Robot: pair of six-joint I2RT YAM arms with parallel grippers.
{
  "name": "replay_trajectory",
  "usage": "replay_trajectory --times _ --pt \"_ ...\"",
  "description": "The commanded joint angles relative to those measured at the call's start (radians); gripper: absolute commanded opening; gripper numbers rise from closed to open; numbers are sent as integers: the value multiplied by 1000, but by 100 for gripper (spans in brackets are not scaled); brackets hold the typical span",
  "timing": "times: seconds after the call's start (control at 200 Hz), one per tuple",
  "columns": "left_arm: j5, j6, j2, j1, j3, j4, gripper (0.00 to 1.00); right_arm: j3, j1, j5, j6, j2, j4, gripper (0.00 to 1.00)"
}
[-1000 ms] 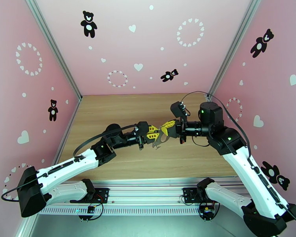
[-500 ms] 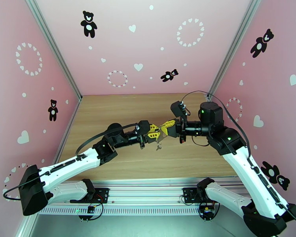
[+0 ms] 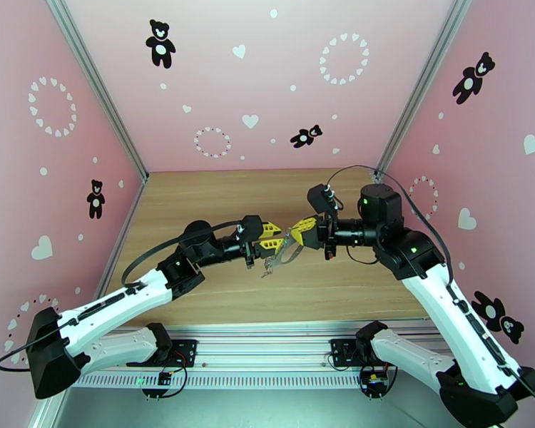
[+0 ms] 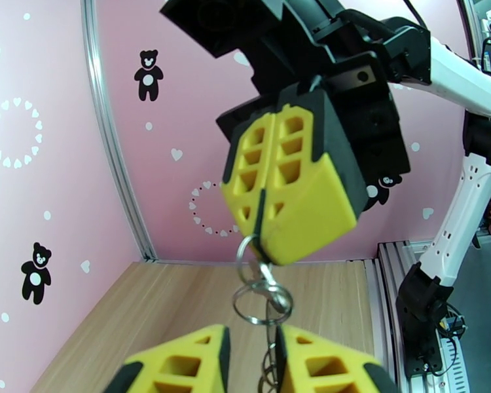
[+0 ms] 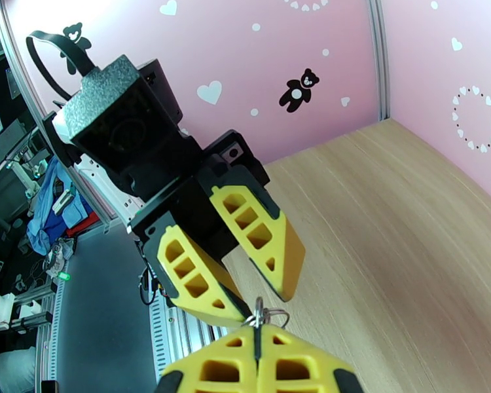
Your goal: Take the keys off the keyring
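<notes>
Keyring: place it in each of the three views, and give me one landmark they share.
Top external: the keyring hangs over mid-table, between the two arms' gripper tips.
Left wrist: the keyring is at lower centre, dangling from the yellow fingertips above it.
Right wrist: the keyring is at bottom centre, small rings just above the near fingers.
Shared landmark: the right gripper, shut on the keyring.

Bright, even light from overhead leaves only faint, soft shadows on the wooden table beneath the arms, with no glare. Around the table, the overhead view bows at its edges. The left gripper is blurred, close to its own wrist lens.
</notes>
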Motion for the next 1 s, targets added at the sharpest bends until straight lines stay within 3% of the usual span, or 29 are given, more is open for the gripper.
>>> replay_trajectory --times 0.0,0.666,0.996 --pt "47 1 3 14 43 -67 26 39 -3 -28 -19 7 -4 0" --pt "43 -13 64 33 88 -19 26 52 -2 -43 -58 26 -44 0" --pt "111 -13 88 35 110 -36 20 67 -1 -35 -63 29 -40 0"
